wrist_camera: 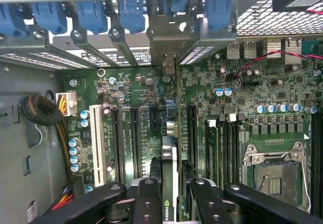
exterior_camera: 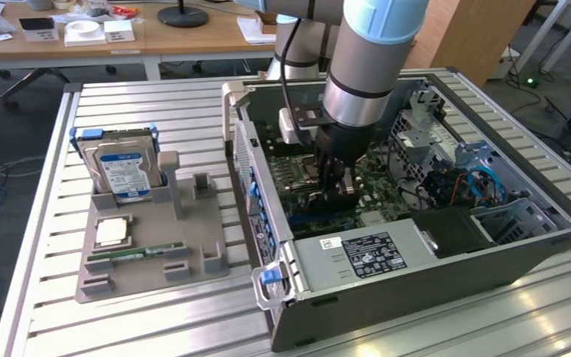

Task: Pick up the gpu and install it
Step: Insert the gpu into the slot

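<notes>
Exterior view: gripper (exterior_camera: 336, 186) at frame centre, lowered inside open computer case (exterior_camera: 464, 277), over motherboard (exterior_camera: 300, 169). Wrist view: fingers (wrist_camera: 147, 201) clamped on gpu (wrist_camera: 170, 178), card edge-on, just above expansion slots (wrist_camera: 135, 133).

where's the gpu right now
In the wrist view the gpu is held edge-on in the tool, inside the computer case, over the motherboard slots.

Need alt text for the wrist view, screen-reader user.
Claw shut on the gpu, held edge-on over the green motherboard inside the PC case, parallel to the expansion slots. Blue slot latches and the CPU socket are also visible.
</notes>
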Action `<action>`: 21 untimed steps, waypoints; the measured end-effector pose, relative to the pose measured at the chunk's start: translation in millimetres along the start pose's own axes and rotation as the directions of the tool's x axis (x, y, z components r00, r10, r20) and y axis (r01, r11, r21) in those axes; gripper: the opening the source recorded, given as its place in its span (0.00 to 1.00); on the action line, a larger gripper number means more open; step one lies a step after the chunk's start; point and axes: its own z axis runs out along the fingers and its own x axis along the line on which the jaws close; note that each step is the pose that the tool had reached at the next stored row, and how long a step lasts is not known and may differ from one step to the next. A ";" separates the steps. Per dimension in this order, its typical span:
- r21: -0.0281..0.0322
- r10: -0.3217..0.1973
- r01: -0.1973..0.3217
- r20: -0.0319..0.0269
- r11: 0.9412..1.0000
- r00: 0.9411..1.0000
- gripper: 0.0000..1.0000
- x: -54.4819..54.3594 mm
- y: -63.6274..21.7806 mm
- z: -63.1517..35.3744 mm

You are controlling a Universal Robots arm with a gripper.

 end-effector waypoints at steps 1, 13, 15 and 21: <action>0.000 0.000 0.000 0.000 1.000 1.000 0.27 0.0 0.0 0.0; 0.000 0.000 0.000 0.000 1.000 1.000 0.27 -1.3 0.1 0.0; 0.000 -0.001 0.001 0.000 1.000 1.000 0.27 -1.3 0.1 0.0; 0.000 -0.015 0.015 0.000 1.000 1.000 0.27 -1.4 0.2 0.1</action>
